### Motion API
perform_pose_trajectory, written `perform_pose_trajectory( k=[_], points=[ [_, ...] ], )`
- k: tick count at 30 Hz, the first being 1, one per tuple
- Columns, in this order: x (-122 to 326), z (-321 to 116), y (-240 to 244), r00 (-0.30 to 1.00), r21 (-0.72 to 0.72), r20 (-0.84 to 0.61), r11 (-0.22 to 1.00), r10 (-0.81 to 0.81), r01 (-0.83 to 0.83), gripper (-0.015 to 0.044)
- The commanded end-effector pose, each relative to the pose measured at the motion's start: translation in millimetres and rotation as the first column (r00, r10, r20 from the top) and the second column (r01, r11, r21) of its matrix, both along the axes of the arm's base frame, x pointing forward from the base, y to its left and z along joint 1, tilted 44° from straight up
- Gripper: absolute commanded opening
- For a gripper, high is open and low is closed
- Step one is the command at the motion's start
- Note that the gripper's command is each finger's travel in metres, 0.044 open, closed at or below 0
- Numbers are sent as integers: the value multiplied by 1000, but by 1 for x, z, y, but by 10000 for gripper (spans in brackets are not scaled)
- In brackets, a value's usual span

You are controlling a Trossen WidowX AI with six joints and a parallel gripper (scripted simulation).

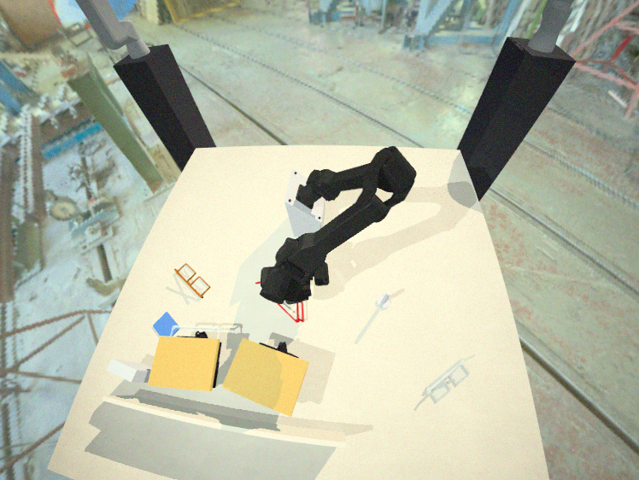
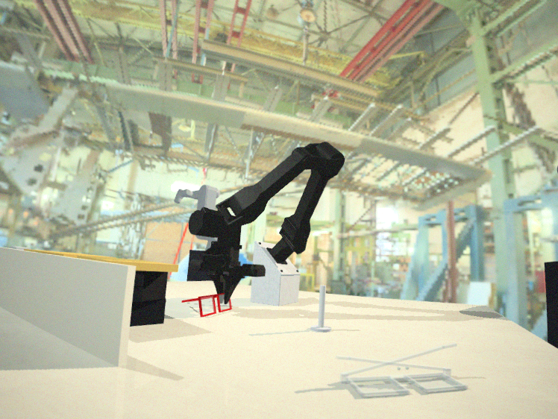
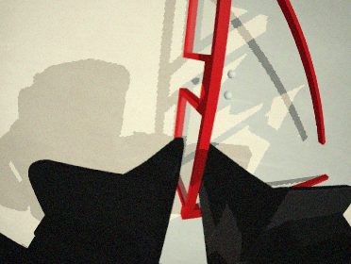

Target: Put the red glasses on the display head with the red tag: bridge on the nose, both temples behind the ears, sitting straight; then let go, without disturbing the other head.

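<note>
The red glasses [image 1: 300, 313] [image 2: 208, 297] [image 3: 212, 85] sit low over the table, behind the two heads. My gripper [image 1: 291, 304] [image 2: 224, 297] [image 3: 190, 146] points down over them and is still open around the front frame at one lens, as the wrist view shows. The temples stretch away from the fingers. Two display heads with yellow tops stand near the front left: one [image 1: 183, 364] beside a blue tag [image 1: 165, 324], the other [image 1: 266, 377] just in front of the glasses. Their faces and the red tag are hidden.
Orange glasses [image 1: 192, 280] lie to the left. Pale grey glasses [image 1: 447, 384] [image 2: 401, 382] lie at the front right. A thin grey post [image 1: 383, 301] [image 2: 321, 310] stands mid-table. A grey wall panel [image 2: 58, 301] stands by the heads. The arm's white base [image 1: 301, 211] is at the back.
</note>
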State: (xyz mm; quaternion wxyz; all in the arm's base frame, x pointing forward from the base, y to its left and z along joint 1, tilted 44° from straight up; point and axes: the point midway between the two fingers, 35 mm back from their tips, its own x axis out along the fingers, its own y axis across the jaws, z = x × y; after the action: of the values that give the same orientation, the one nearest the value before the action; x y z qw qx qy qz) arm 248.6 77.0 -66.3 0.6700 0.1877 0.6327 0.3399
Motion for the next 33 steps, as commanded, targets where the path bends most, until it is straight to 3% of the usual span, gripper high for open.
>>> perform_pose_trajectory(
  k=[1, 12, 28, 33],
  points=[
    [0, 0, 0, 1000, 0, 0, 1000, -1, 1, 13],
    [2, 4, -4, 1000, -2, 1, 1000, -1, 1, 0],
    [7, 67, -73, 1000, -2, 1, 1000, 0, 0, 0],
    [7, 69, -77, 1000, -1, 1, 1000, 1, -1, 0]
  ],
)
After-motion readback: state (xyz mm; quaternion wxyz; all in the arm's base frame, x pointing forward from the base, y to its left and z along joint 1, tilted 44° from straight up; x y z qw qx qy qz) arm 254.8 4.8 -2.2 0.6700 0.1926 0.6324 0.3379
